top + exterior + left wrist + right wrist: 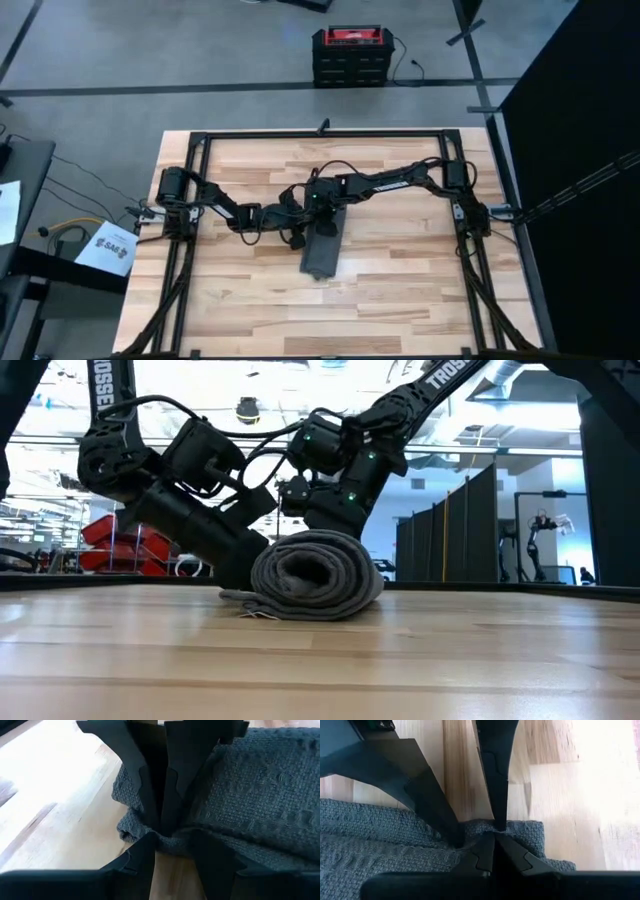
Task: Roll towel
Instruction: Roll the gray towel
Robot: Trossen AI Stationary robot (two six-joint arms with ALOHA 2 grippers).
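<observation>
towel (317,575) rolled up into a coil on the wooden table (450,660), spiral end facing camera, loose edge trailing left. Both arms down just behind it, touching the roll.

Towel (317,575): dark grey cloth, coarse knitted weave, matt, soft folds in the roll. Table (400,290): pale butcher-block wood, smooth, slight sheen, visible grain and plank joints. Left gripper (159,827) and right gripper (492,836): matt black hard plastic by the look, smooth flat faces. Frame (330,133) along table at 12 o'clock: black metal, matt.
</observation>
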